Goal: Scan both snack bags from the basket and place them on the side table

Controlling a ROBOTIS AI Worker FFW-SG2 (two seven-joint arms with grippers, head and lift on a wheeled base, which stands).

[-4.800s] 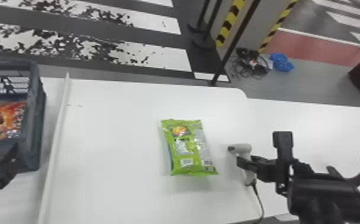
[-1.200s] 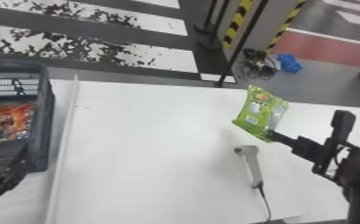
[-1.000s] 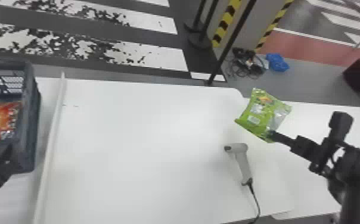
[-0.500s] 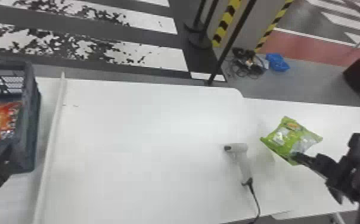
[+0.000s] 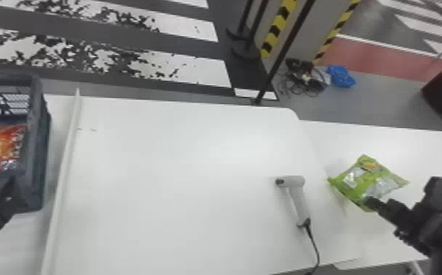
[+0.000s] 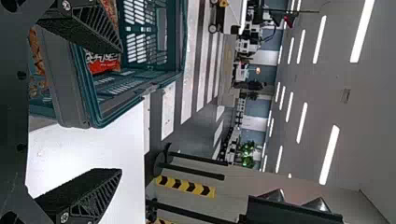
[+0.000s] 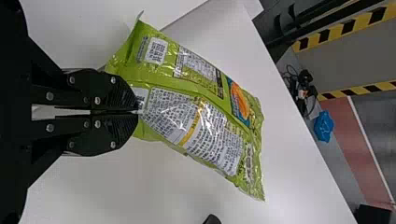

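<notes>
At the right in the head view, my right gripper (image 5: 368, 203) holds the green snack bag (image 5: 363, 181) by its edge, over the side table (image 5: 396, 234). In the right wrist view the right gripper (image 7: 135, 112) is shut on the green bag (image 7: 201, 116). My left gripper (image 5: 10, 190) is by the basket (image 5: 37, 161) at the far left; in the left wrist view the left gripper (image 6: 119, 109) stands open with its fingers wide apart. The orange-red snack bag (image 5: 0, 148) lies inside the basket. The white scanner (image 5: 297, 193) lies on the main table (image 5: 180, 183).
A cable (image 5: 313, 245) runs from the scanner handle to the table's front edge. A raised white strip (image 5: 64, 164) stands between the basket and the open tabletop. Dark posts (image 5: 286, 51) stand behind the table.
My right gripper has carried the green bag rightward and lower in the head view, from beyond the scanner to over the side table. The left arm and the scanner have kept their places.
</notes>
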